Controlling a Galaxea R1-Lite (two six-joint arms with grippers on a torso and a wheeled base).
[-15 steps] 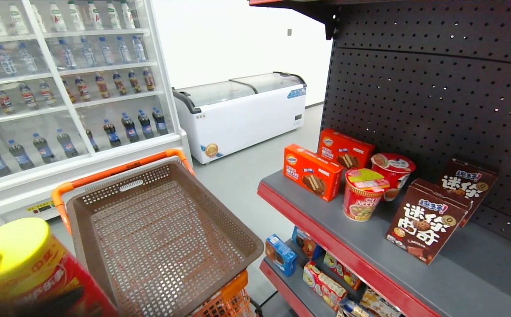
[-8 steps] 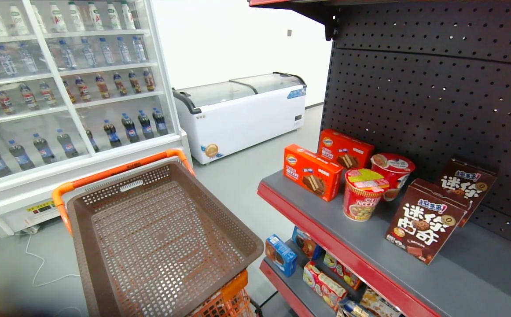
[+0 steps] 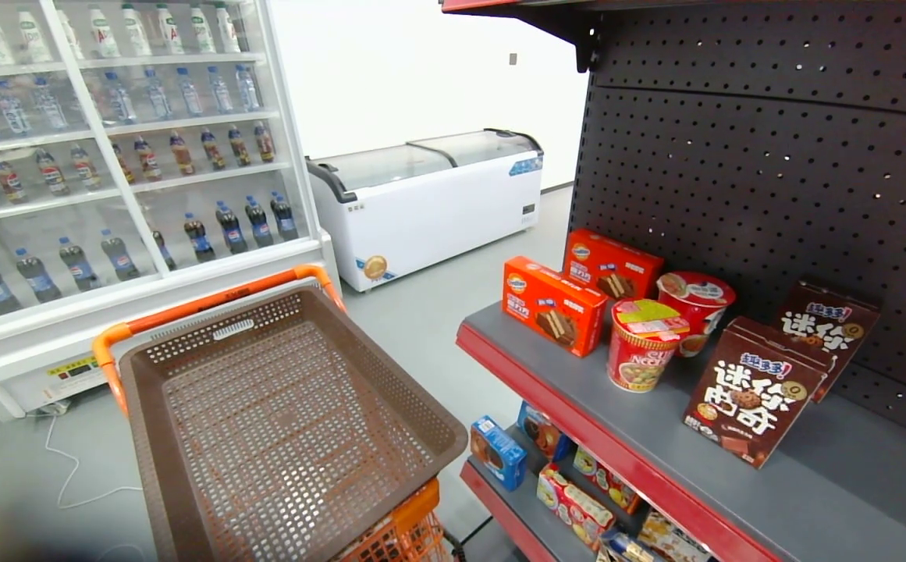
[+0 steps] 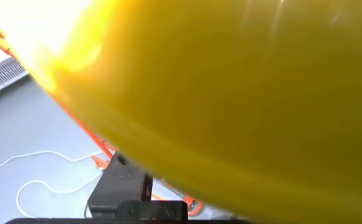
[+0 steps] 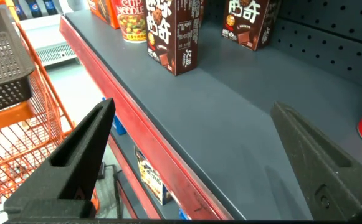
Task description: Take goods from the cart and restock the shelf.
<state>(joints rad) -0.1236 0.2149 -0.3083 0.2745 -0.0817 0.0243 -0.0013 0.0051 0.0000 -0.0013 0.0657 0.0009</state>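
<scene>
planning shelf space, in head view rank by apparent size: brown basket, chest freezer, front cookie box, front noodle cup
brown basket
chest freezer
front cookie box
front noodle cup
The freezer is farther off.

**Right hand** (image 5: 193,106): two matte black fingers (image 5: 75,162). Each is a thick wedge, broad at the base and tapering to a blunt tip, with flat angular faces and bevelled edges. The finger at the lower right of the frame has a small round recess near its base.

**Left hand** (image 4: 128,190): a black, box-shaped part with a rounded upper corner, at the lower centre of the frame. It sits above a flat black bar along the bottom edge.
</scene>
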